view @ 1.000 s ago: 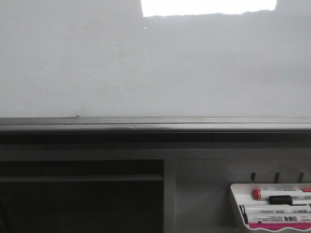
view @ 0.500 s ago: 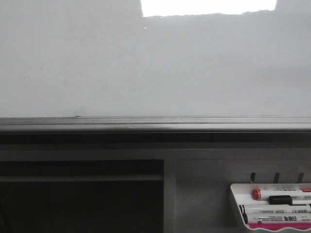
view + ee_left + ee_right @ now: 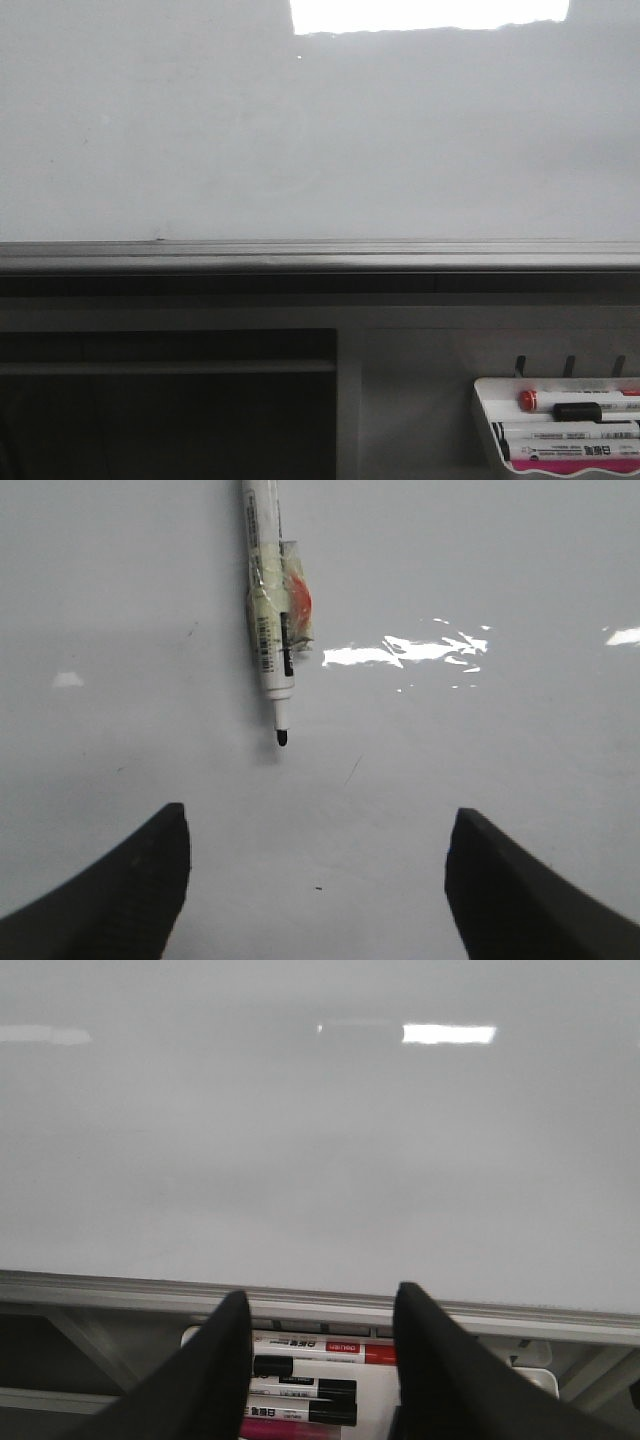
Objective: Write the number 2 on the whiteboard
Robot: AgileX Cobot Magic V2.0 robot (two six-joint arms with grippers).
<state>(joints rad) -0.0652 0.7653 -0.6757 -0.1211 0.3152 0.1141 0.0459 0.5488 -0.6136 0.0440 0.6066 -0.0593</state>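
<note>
My left hand (image 3: 315, 880) is open before the blank whiteboard (image 3: 480, 760), a taped marker (image 3: 272, 610) lying against it. My right hand (image 3: 315, 1360) gapes, empty, above the marker tray (image 3: 330, 1380).

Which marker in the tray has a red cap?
The top marker in the white tray, the one farthest up. Its left end is red. The markers below it have black caps or ends instead.
</note>
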